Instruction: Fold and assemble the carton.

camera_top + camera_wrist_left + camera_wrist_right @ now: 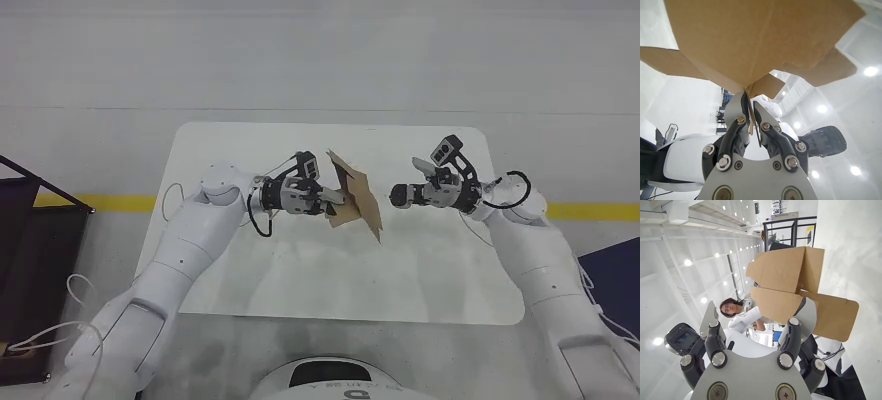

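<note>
At the left of the white table (300, 285), the left arm bends in toward the middle. The left gripper (330, 200) holds the carton (358, 195) by its near side. In the left wrist view its jaws are pinched together on a thin double edge of cardboard. The dark pads (744, 107) press on either face, and a short strip of that edge pokes back between the fingers. From there the carton (753, 37) fans out into broad brown panels and loose flaps, not yet squared into a box.

From above, the carton is off the tabletop over the table's centre. It stands roughly on edge, tilted, with its long side running away from the robot (a partly opened sleeve rather than a flat sheet).

Just beyond it to the right, the right gripper (393, 195) points at the carton's far face. Its jaws are spread wide, with nothing between them. In the right wrist view the two fingers (709, 315) stand well apart, and the carton (780, 275) is ahead of them with one rounded flap hanging out sideways. One finger is very near that flap, but I cannot tell whether it touches.
</note>
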